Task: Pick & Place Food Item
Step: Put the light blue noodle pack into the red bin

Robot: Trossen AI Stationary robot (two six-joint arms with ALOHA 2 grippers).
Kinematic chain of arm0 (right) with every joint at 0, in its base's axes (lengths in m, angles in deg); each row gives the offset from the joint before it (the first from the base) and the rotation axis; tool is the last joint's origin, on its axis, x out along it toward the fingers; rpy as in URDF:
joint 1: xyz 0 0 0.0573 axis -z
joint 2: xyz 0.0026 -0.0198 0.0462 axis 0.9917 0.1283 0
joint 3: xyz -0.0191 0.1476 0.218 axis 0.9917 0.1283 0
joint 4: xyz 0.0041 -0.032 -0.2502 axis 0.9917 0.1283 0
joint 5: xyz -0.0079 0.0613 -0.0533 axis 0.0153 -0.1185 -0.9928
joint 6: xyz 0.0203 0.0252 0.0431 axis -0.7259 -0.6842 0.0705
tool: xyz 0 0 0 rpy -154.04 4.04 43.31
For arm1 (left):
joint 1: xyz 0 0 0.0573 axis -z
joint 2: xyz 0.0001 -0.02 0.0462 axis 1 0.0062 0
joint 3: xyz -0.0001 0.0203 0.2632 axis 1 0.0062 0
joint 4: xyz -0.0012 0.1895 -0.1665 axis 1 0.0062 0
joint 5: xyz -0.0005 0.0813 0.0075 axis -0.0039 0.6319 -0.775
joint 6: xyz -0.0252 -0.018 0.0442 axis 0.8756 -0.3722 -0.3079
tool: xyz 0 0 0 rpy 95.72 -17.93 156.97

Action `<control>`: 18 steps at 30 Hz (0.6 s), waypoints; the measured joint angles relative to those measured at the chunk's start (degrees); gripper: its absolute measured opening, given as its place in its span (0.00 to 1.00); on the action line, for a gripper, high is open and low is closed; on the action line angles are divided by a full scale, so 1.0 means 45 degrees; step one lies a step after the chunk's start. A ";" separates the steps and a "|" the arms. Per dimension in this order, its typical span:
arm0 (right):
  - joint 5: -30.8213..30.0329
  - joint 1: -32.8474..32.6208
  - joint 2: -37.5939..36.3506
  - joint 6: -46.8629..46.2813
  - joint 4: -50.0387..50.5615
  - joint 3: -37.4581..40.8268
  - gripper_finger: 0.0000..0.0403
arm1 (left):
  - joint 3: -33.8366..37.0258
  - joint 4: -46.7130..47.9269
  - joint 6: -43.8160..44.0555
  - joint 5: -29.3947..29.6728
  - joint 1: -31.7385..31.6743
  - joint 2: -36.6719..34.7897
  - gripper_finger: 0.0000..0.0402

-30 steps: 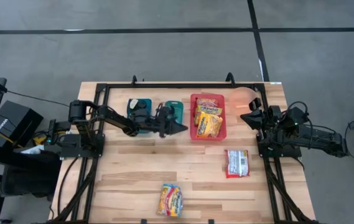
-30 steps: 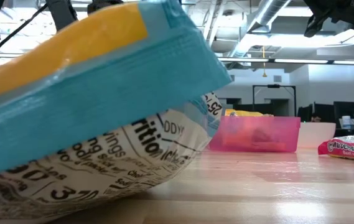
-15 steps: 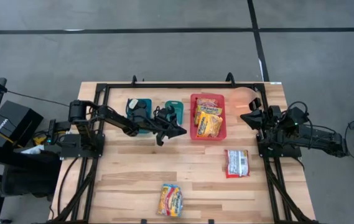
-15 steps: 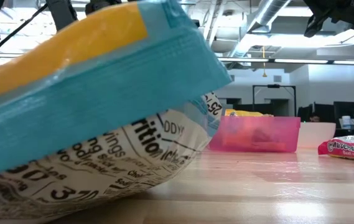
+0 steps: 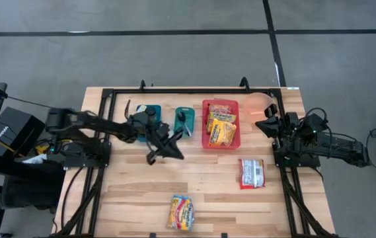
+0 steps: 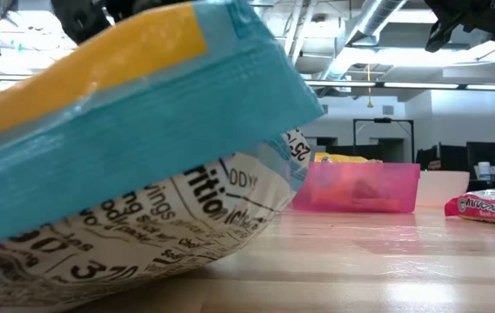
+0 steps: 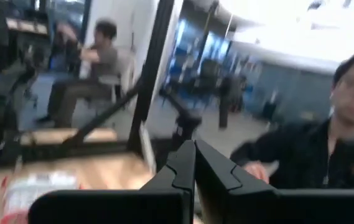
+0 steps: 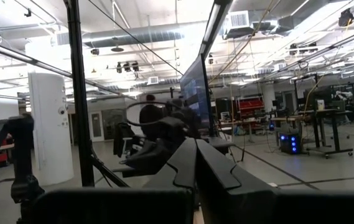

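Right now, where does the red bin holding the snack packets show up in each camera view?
High view: the red bin sits at the table's far edge, right of centre.
Low view: the same bin stands mid-distance, right of centre, beyond the big blue-and-yellow packet.
Left wrist view: not in it.
Right wrist view: not in it.
Shared landmark: the red packet lying right of the bin, at the low view's right edge.

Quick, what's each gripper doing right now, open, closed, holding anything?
Left gripper: shut, holding nothing, over the table's middle.
Right gripper: shut, empty, waiting at the right edge.
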 joint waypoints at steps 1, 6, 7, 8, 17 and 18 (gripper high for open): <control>-0.0002 0.0003 0.0002 0.0000 0.0000 -0.0002 0.00 | -0.0008 0.1276 -0.0607 0.0087 0.0165 -0.0569 0.00; -0.0001 0.0002 0.0001 0.0000 0.0002 0.0000 0.00 | -0.0008 0.6951 -0.2579 0.1941 0.1253 -0.2995 0.00; 0.0000 0.0003 0.0004 0.0000 0.0000 0.0000 0.00 | -0.0008 0.7563 -0.2634 0.2312 0.1492 -0.3346 0.00; 0.0000 0.0003 0.0002 0.0000 0.0000 0.0000 0.00 | -0.0008 0.8047 -0.2695 0.2682 0.1712 -0.3662 0.00; -0.0003 0.0000 0.0003 0.0000 0.0002 0.0000 0.00 | -0.0051 0.9334 -0.3209 0.4816 0.3177 -0.3983 0.00; -0.0004 0.0000 0.0000 0.0000 0.0000 -0.0004 0.00 | -0.0160 0.9742 -0.3208 0.5195 0.3276 -0.3863 0.00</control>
